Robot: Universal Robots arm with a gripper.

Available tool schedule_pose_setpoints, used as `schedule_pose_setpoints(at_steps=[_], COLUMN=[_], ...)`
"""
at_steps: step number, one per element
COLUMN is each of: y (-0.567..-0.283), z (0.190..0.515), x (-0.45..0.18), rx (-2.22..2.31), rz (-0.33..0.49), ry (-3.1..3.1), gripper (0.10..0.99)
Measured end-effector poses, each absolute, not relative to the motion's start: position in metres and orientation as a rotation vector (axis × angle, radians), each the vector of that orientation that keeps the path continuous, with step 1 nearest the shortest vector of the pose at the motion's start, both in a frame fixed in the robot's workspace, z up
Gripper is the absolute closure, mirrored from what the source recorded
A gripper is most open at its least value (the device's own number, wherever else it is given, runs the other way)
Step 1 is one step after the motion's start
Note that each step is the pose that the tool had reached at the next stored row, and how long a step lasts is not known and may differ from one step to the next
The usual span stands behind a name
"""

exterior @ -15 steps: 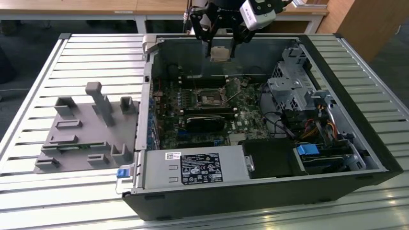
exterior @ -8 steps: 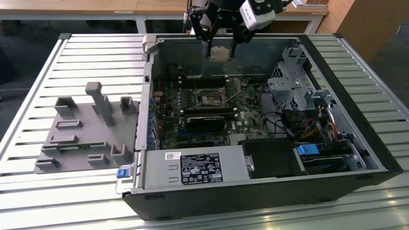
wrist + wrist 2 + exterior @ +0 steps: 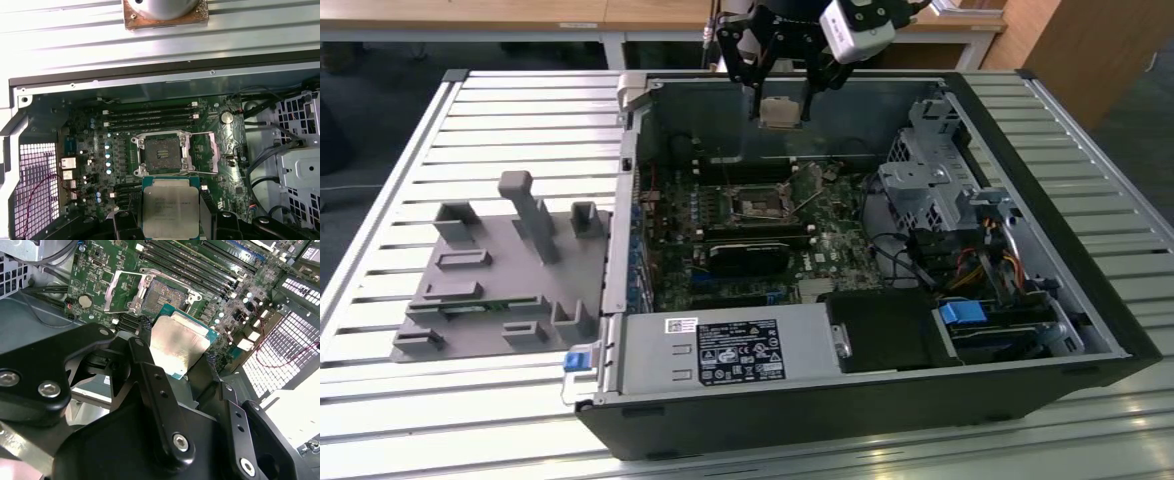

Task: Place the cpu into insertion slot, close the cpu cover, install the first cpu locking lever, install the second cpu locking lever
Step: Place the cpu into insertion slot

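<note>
My gripper (image 3: 781, 100) is shut on the cpu (image 3: 781, 112), a small square chip with a pale metal top. It hangs above the far side of the open computer case. In both wrist views the cpu (image 3: 180, 345) (image 3: 170, 207) sits between the black fingers (image 3: 144, 335) (image 3: 204, 200). The insertion slot (image 3: 758, 205) (image 3: 162, 292) (image 3: 161, 155) lies bare on the green motherboard, below the chip and apart from it. The cpu cover (image 3: 121, 290) (image 3: 212, 152), a thin silvery frame, is flipped open beside the slot.
A black card (image 3: 750, 250) lies just in front of the slot. A grey box with a white label (image 3: 734, 355) fills the case's near side, and drive cages with cables (image 3: 934, 200) stand at the exterior view's right. A grey fixture (image 3: 494, 270) sits on the slatted table.
</note>
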State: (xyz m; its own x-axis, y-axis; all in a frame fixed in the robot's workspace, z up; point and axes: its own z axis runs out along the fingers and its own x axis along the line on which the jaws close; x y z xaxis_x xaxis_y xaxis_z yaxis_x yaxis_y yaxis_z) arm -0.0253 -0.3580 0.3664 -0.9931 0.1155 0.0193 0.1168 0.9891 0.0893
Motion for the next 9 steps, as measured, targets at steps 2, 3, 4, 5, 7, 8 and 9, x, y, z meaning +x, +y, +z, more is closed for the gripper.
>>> schedule_pose_setpoints(at_steps=[2,3,4,5,7,8,9], y=[-0.3580,-0.3580,-0.3580,-0.3580,-0.3580,-0.3580,-0.3580], z=[0.3664,0.3664,0.3664,0.3664,0.3664,0.3664,0.3664], x=[-0.0253,-0.0253,-0.0253,-0.0253,-0.0253,-0.0253,-0.0253], rx=[-0.187,-0.189,-0.191,-0.193,-0.196,-0.198,-0.199], rz=[-0.141,-0.141,-0.141,-0.141,-0.141,-0.141,-0.142], ry=[-3.119,-3.119,-3.119,-3.119,-3.119,-3.118,-3.118], gripper=[0.545,0.545,0.545,0.545,0.545,0.545,0.545])
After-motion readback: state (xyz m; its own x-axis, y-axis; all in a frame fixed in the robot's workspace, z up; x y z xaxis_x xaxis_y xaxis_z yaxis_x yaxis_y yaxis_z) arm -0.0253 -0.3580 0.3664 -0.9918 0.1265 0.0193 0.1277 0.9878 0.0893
